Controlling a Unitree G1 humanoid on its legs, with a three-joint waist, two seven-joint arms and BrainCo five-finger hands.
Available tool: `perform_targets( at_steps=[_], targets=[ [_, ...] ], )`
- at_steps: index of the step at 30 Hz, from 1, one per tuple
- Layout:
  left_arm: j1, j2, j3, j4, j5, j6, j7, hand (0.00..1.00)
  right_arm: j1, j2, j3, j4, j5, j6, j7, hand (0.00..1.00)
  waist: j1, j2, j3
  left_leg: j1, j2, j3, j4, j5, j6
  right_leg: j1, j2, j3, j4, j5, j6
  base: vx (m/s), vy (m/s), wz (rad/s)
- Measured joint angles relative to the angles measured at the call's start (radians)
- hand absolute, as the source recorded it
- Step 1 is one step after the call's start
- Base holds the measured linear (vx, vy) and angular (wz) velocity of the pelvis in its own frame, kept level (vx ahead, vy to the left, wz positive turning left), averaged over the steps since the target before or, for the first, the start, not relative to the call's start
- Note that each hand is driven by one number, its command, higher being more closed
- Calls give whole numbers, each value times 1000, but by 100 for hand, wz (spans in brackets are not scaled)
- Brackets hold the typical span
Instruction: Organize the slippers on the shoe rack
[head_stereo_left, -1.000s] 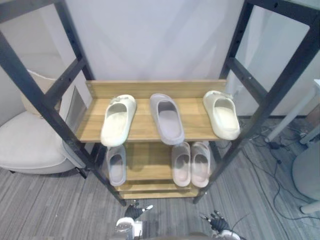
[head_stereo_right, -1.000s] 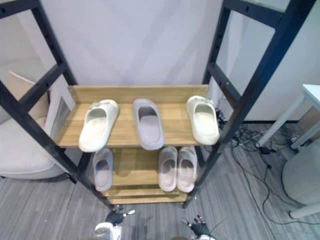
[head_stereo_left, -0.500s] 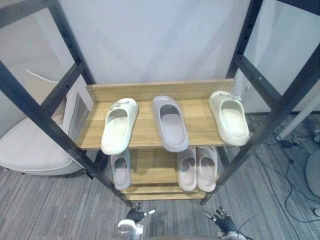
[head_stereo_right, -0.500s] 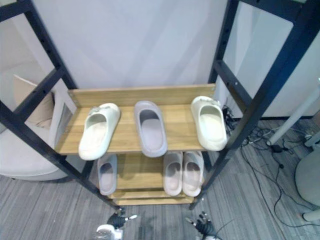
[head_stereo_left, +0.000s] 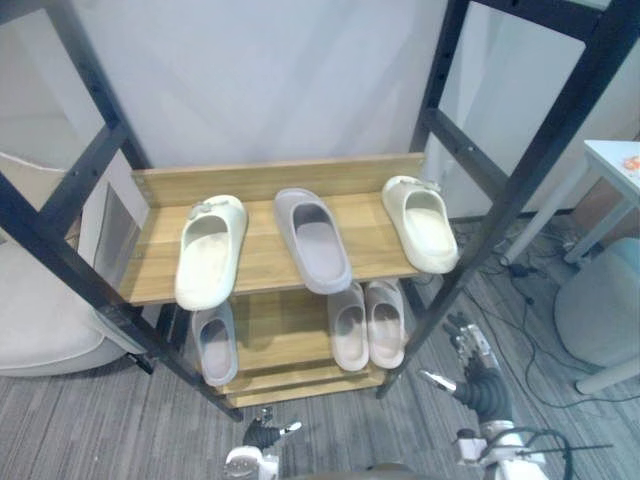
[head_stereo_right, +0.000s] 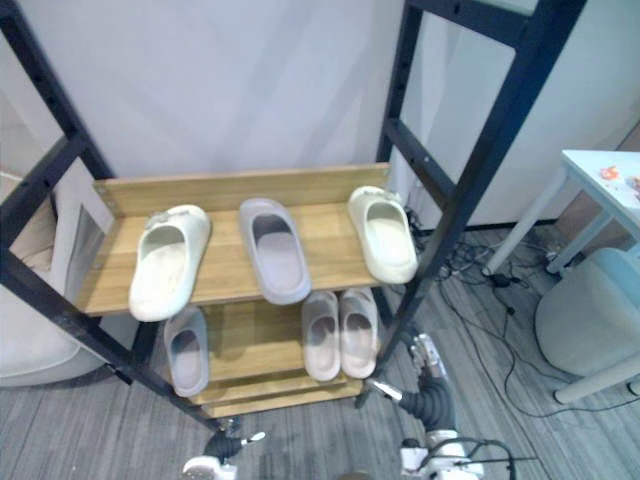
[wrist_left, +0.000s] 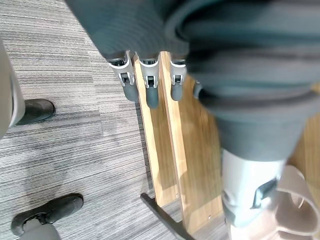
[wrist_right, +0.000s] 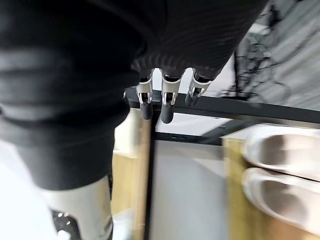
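Slippers (head_stereo_left: 385, 322) lie ahead-left of my right hand (head_stereo_left: 478, 372), lengthwise away from it; its empty fingers (wrist_right: 167, 107) are spread, and it's nearer than my left hand (head_stereo_left: 262, 437).

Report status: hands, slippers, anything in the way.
Left hand open, low before the rack. Right hand open beside its front right post. Upper shelf: left cream slipper, grey slipper, right cream slipper; none held. Post may hinder.
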Motion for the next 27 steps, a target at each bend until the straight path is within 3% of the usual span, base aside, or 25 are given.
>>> perform_targets(
  at_steps=[4,9,17,27],
  targets=[
    [-1,10,-59,5,1,-12,-1,0,-16,-12,-9,-41,0,-21,4,0,-4,0,-1,-9,-5,-8,8,0,1,-4,-2,5,-5,3,4,0,0,0],
    [-19,32,-123,44,18,-19,-12,0,-156,-121,-73,-41,0,-21,-8,0,-6,0,-4,-17,-16,-41,9,-2,4,-6,-9,14,-26,22,14,-20,15,-5],
    [-23,51,-122,58,18,-19,-20,0,-359,-191,-111,-23,8,-24,-32,0,-6,-3,-16,-48,-30,-86,14,7,22,7,-28,-24,-70,46,20,-19,12,15],
    [-26,53,-120,60,19,-19,-23,0,-642,-282,-97,144,54,-23,-48,0,1,-7,-25,-81,-42,-130,14,19,36,28,-42,-68,-131,79,22,-3,3,13]
  ],
)
